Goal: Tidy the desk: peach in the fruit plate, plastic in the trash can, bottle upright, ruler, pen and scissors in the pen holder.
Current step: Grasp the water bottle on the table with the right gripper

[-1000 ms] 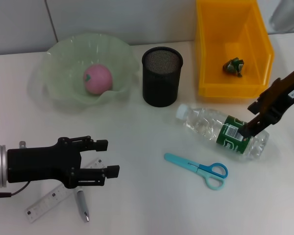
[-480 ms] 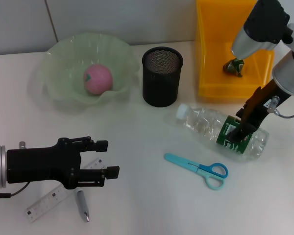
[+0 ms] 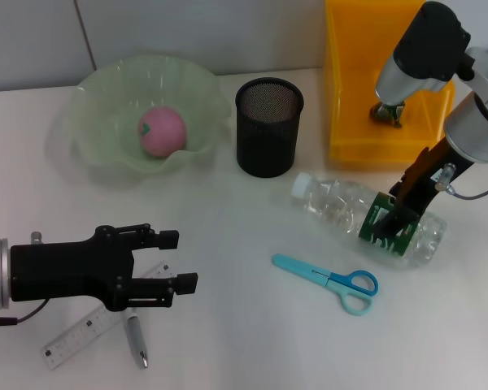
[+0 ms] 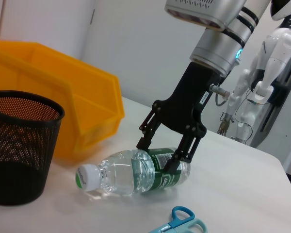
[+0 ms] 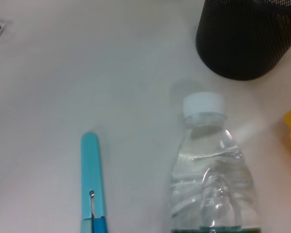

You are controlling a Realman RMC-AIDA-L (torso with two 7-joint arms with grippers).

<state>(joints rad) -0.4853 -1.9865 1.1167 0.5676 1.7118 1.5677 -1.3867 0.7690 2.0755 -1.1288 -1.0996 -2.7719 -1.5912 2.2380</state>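
Head view: my right gripper [image 3: 394, 225] straddles the lying bottle [image 3: 366, 218] at its green label, jaws spread, not yet pinching; thin plastic looks light, slick, crushable, so I'd grip mid-label; left gripper [image 3: 179, 262] hovers spread over the ruler [image 3: 81, 332].

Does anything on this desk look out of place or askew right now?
The water bottle lies on its side near the yellow bin, with the right gripper astride its green label. Scissors, ruler and pen lie loose outside the mesh pen holder.
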